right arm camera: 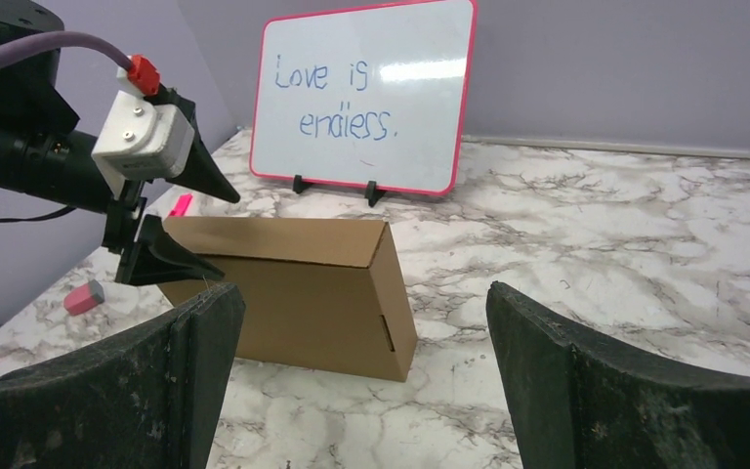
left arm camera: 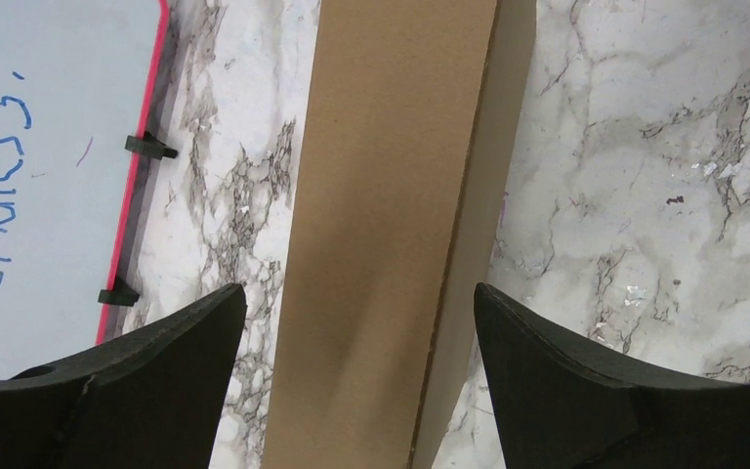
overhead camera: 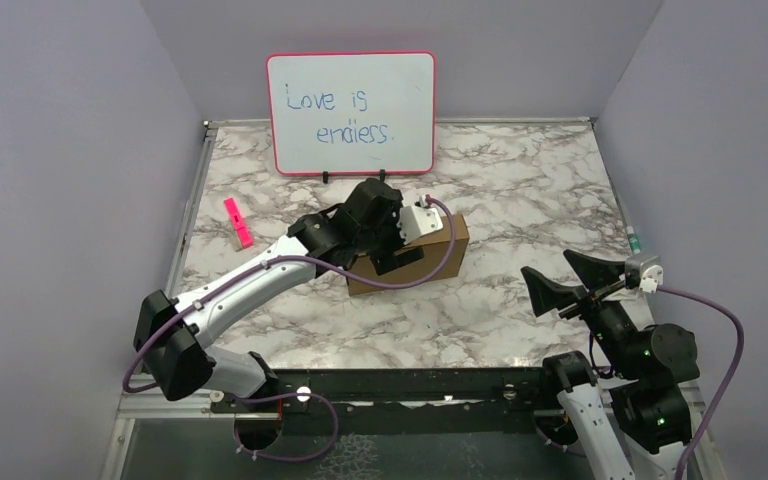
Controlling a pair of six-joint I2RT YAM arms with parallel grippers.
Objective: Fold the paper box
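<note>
Two hands, both released: left hand straddles the standing paper box; right hand well apart.

There is one brown cardboard box and one marble tabletop. One whiteboard with a pink frame has two small black feet. There is one pink marker and one pink eraser. The robot arms number two, a left arm and a right arm. Each carries one end effector, the left end effector and the right end effector, with two black fingers apiece, four in all. Two purple cables show
</note>
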